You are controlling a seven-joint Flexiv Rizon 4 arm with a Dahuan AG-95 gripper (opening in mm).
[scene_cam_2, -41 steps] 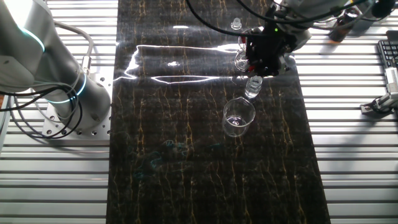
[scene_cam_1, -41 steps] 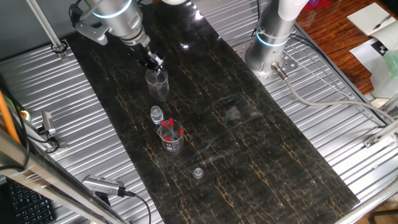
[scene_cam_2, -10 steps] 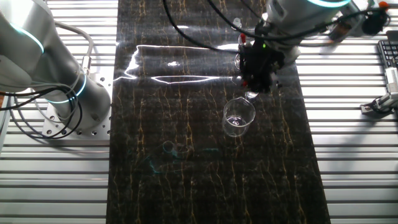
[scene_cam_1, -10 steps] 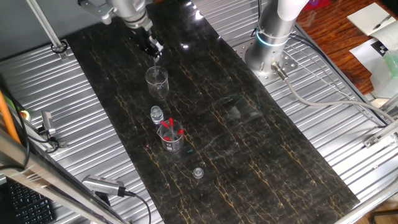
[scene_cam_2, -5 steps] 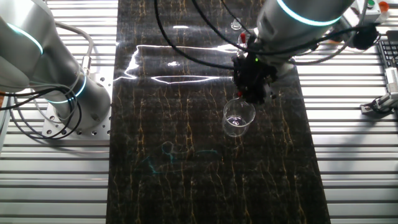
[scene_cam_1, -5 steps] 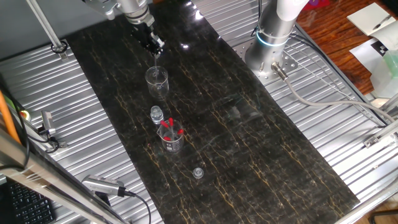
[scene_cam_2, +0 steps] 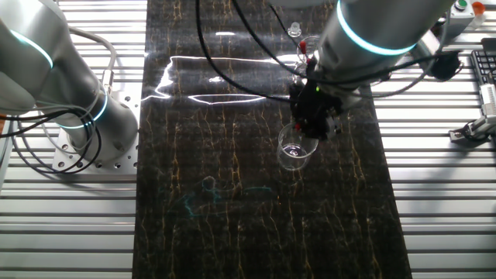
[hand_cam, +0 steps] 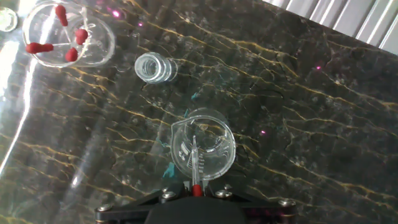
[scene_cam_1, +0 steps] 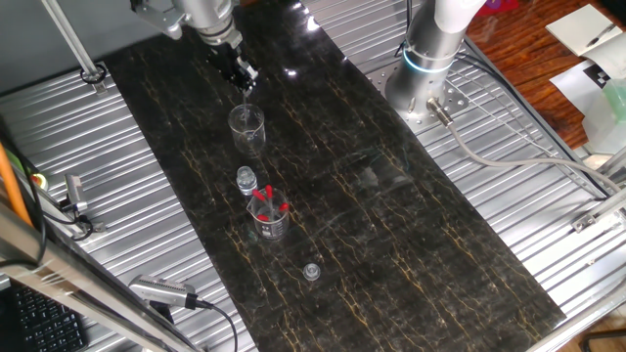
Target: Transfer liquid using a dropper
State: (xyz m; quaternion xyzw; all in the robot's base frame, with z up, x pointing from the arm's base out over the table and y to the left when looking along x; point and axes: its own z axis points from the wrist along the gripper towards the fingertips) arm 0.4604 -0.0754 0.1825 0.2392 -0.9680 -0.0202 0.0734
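My gripper (hand_cam: 196, 188) is shut on a dropper (hand_cam: 194, 160) by its red bulb. The thin glass tube points down over the mouth of an empty-looking clear beaker (hand_cam: 204, 149). In one fixed view the gripper (scene_cam_1: 240, 75) hangs just above that beaker (scene_cam_1: 246, 127). In the other fixed view the gripper (scene_cam_2: 314, 126) covers the beaker's far rim (scene_cam_2: 297, 149). A second beaker (hand_cam: 68, 40) holds several more red-bulbed droppers (scene_cam_1: 268, 203). A small clear vial (hand_cam: 155, 67) (scene_cam_1: 245, 180) stands open between the two beakers.
A small clear cap (scene_cam_1: 311, 271) lies on the dark marble mat near the dropper beaker. A second, idle arm's base (scene_cam_1: 423, 73) stands at the mat's edge. Ribbed metal table (scene_cam_1: 117, 176) surrounds the mat on both sides.
In the other fixed view the hand has shifted from over the vial toward the empty beaker and now overlaps its rim. The dropper stays gripped.
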